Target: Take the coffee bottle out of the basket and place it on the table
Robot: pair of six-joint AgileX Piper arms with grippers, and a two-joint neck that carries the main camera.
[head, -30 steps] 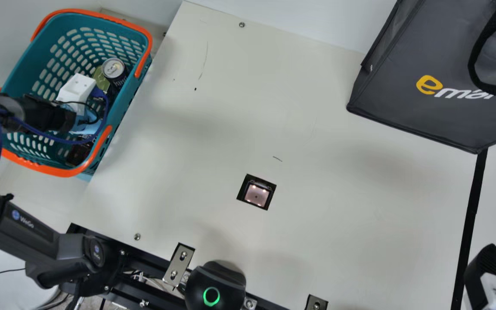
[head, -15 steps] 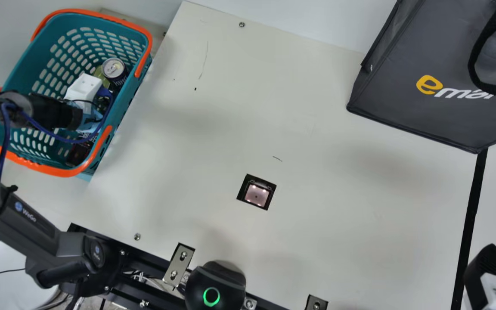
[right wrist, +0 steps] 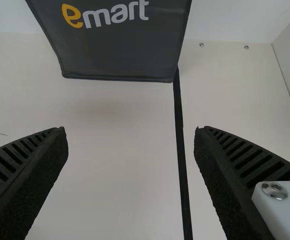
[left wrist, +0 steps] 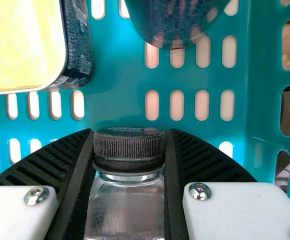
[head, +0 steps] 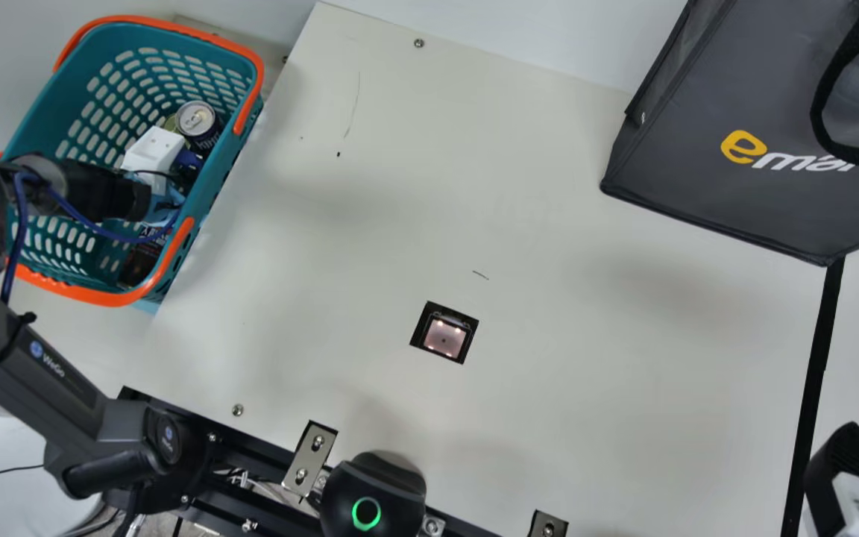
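Holding the coffee bottle (left wrist: 124,207) with the left claw (head: 153,151), down inside the teal basket (head: 34,123) at the main view's left. In the left wrist view, grasping it with one ribbed finger against each side, right up by the black cap (left wrist: 129,145). Not yet set on the cream counter (head: 534,224). Near it in the basket, seeing a rectangular tin (left wrist: 22,45) with a pale yellow top and dark printed sides, and apart from that a dark drink can (head: 196,118) with a silver lid. Making out the bottle's dark printed body (head: 139,262) too, low in the basket. Keeping the right claw (head: 851,466) at the main view's lower right corner, well apart from the basket. In the right wrist view, finding that claw (right wrist: 130,132) released, with a wide gap between both fingers and nothing in it. At the main view's upper right, seeing a dark grey bag (head: 698,142) with a black strap (head: 821,115), and below it a black strip (head: 817,373) along the counter. Nearer the middle, noticing a dark square recess (head: 444,335) with small lights, set into the counter.
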